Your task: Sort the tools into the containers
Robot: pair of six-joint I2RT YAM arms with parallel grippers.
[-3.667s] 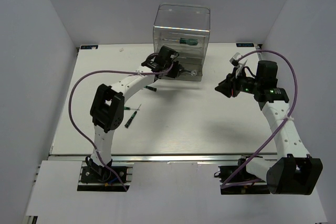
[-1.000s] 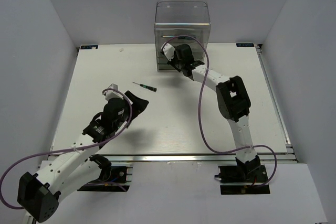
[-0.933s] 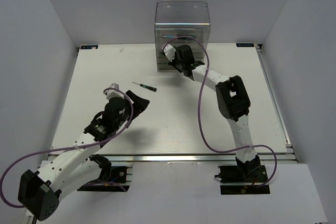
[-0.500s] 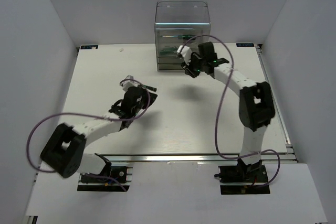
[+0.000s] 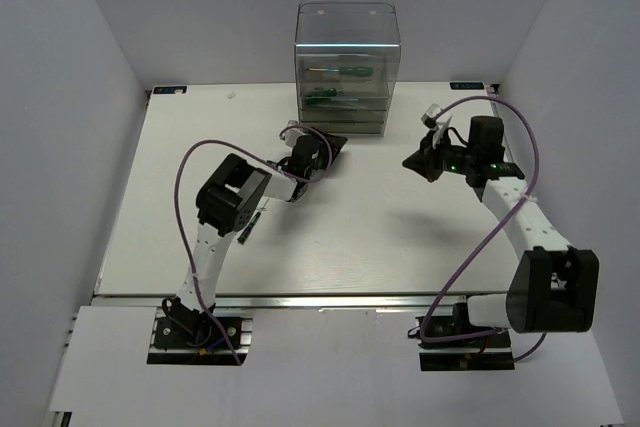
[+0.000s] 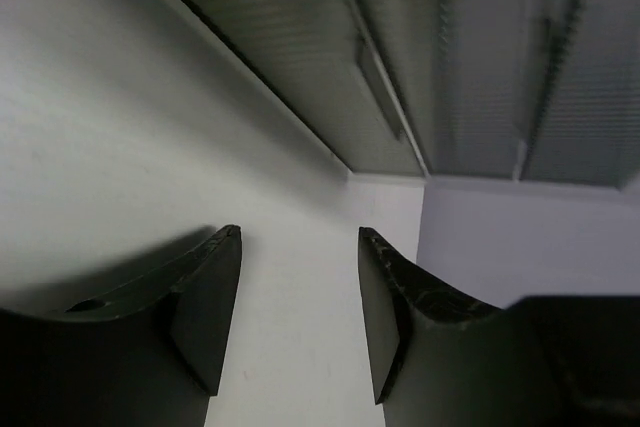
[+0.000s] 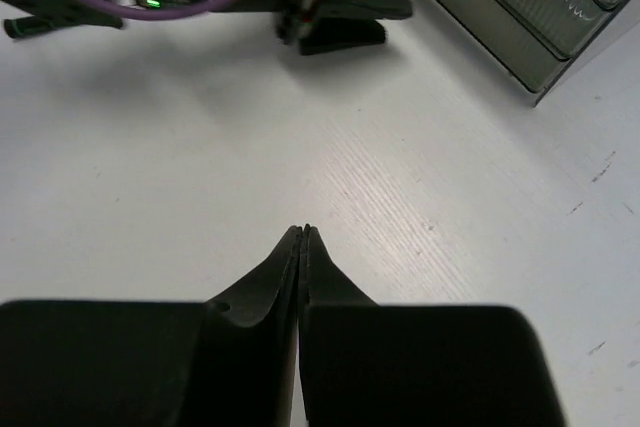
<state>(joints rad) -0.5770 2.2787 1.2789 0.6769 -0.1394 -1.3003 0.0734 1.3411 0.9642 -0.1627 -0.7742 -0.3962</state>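
Partly under the left arm's elbow, toward the table's left edge, lies a thin dark tool [image 5: 248, 225]. The elbow covers its upper end, and it is too small to tell which kind it is. Further right, the left gripper [image 5: 335, 145] sits low over the table [image 5: 340, 237], just in front of the near left corner of the clear box [image 5: 347, 22], which stands at the middle of the far edge. From above, its fingers merge into one dark shape. The left wrist view shows them standing apart with only bare white table between them, holding nothing. The ribbed fronts of the drawers [image 6: 400, 57] fill the top of that view and run off the frame. Inside the box, green-handled screwdrivers [image 5: 345, 72] lie in the upper drawers. Their shafts and their number are hard to make out through the plastic, and what the lowest drawers hold cannot be told. The right gripper [image 5: 418, 161] hangs over the table near the box's near right corner but clear of it. The right wrist view shows its fingers pressed flat together on nothing.

The table is matt white with a faint grain and a few small scuffs. A metal rail [image 5: 330, 300] runs along its near edge. Plain pale grey walls [image 5: 90, 67] close in on the left, behind and on the right.
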